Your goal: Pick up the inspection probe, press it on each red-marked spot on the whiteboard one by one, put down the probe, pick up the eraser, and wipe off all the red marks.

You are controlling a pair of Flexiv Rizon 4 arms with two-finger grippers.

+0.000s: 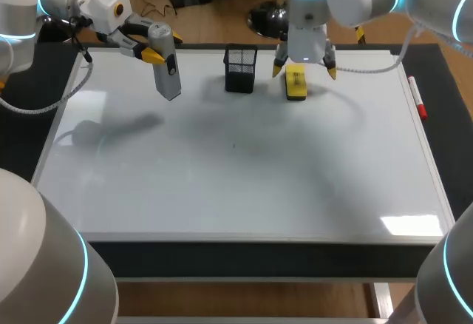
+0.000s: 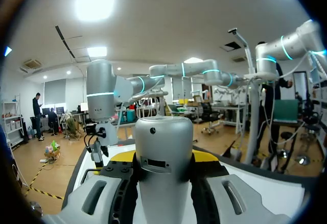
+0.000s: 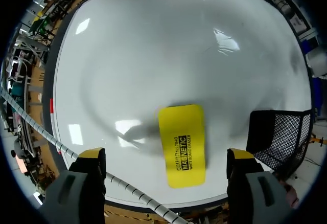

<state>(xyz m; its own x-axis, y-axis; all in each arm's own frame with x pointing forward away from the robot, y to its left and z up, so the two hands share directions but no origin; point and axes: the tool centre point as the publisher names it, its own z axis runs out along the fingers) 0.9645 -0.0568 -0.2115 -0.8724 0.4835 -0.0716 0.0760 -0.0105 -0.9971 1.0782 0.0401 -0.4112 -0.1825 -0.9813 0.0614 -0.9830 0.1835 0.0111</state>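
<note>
So the left gripper (image 1: 154, 52) was up near the far left corner of the whiteboard (image 1: 236, 183), clamped tight on the inspection probe (image 1: 167, 63). The probe was a silvery grey cylinder, hanging clear of the board with its rounded end up and its lower end tipped a bit toward the middle, and its shadow lay on the white surface below it. From the left wrist view it was the same deal: the probe (image 2: 163, 137) sat squarely between the two fingers of the left gripper (image 2: 164, 163), with yellow showing on both sides of it.

The right gripper (image 1: 304, 69) was over by the far edge, right of centre, fingers spread wide and gripping nothing. The yellow eraser (image 1: 295, 83) lay flat on the board directly under it. In the right wrist view the eraser (image 3: 183, 144) was in the gap between the tips of the right gripper (image 3: 166, 155), with bare board (image 3: 153, 45) on either side, so neither finger touched it.

A black mesh pen holder (image 1: 240, 69) stood just beside the eraser, between the two grippers. A red marker (image 1: 417, 98) lay along the board's right edge, well apart from everything else.
</note>
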